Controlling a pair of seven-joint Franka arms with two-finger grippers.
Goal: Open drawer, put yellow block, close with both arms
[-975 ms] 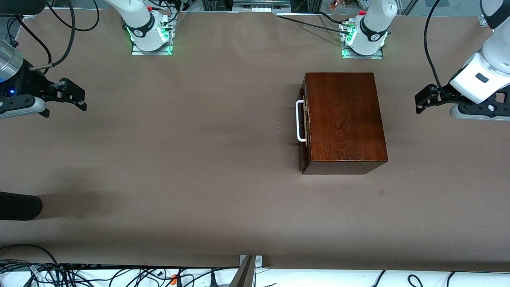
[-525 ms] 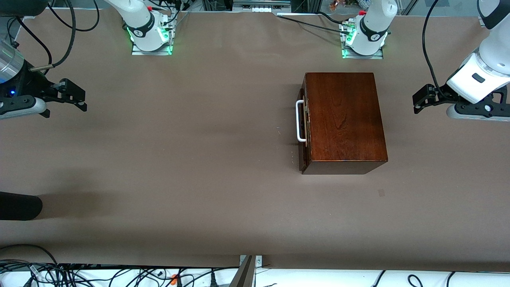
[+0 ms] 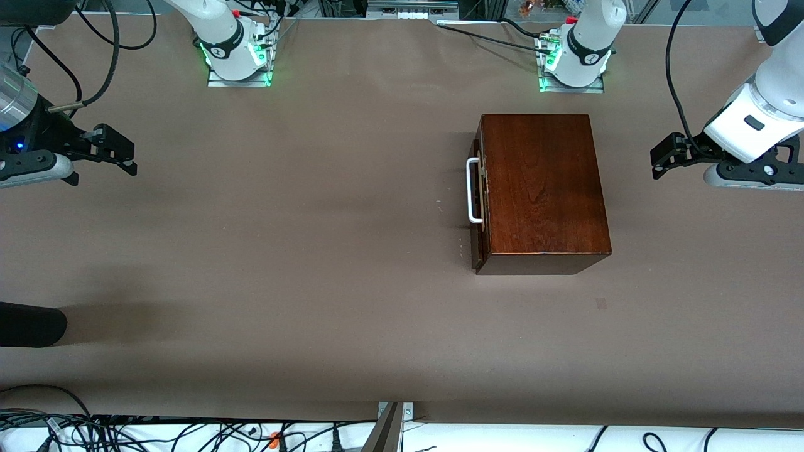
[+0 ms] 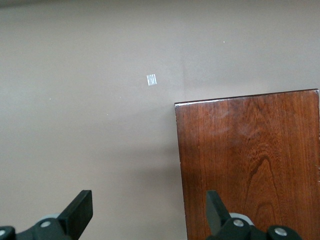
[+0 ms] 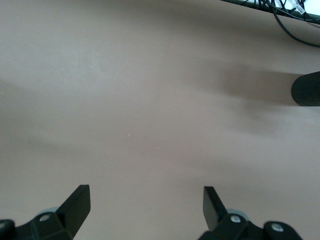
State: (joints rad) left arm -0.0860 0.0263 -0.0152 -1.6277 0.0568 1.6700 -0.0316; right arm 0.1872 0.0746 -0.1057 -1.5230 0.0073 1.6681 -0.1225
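You see lots of bare bench (image 3: 314, 251) around the wooden box (image 3: 540, 188). Left end effector (image 3: 659, 157) and right end effector (image 3: 122, 150) hang wide open, holding nothing.

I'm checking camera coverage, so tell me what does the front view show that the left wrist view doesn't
Only the front view shows the drawer shut in the box, its white handle, the right gripper open over bare table at the right arm's end, both arm bases, and a black object at the table's edge. No yellow block shows.

Only the left wrist view shows the left gripper close up, fingers spread wide.

Both show the wooden box top, the brown table, a small pale mark on it, and the left gripper, open.
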